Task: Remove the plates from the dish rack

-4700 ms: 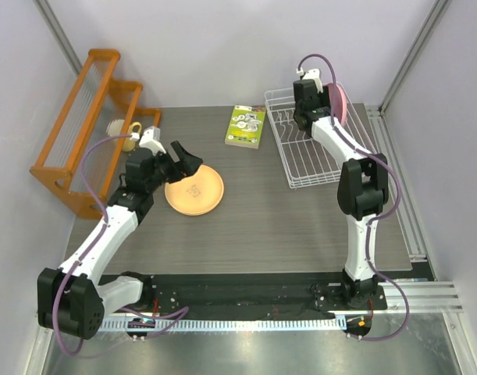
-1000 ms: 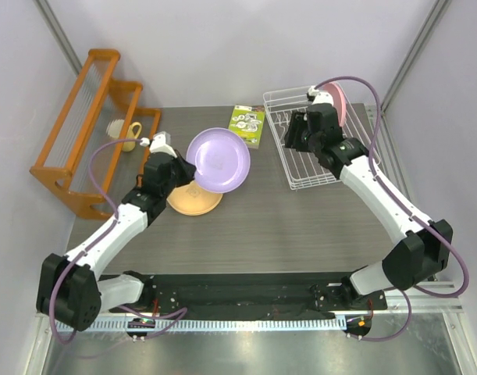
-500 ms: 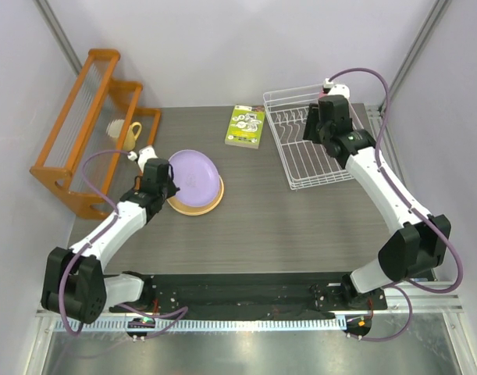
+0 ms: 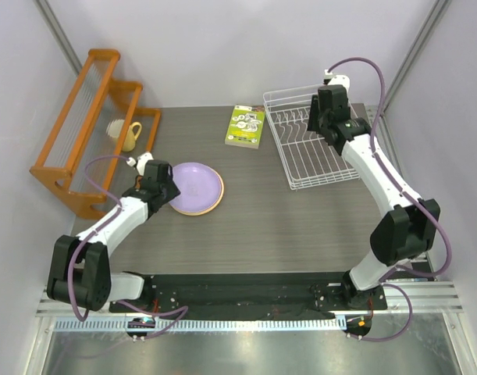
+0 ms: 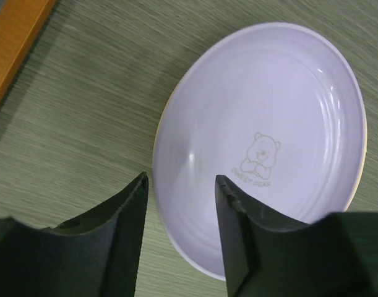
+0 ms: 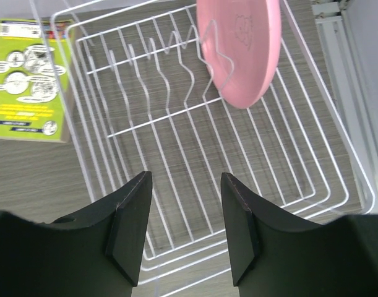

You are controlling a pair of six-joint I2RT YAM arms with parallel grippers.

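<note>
**One legible print, on the lilac plate**

The lilac plate [image 5: 263, 148] lies on the orange-yellow plate on the worktop [image 5: 83, 124], well apart from the dish rack [image 6: 170, 116]. It carries a small bear drawing [image 5: 263, 151] in its middle, with the faint words "SWEET BEAR" beneath it. The pink plate [image 6: 241, 43] standing in the dish rack shows a faint embossed figure whose lettering is unreadable. The green-white booklet [image 6: 28, 74] just beside the dish rack bears lines of print too small to read.
</note>
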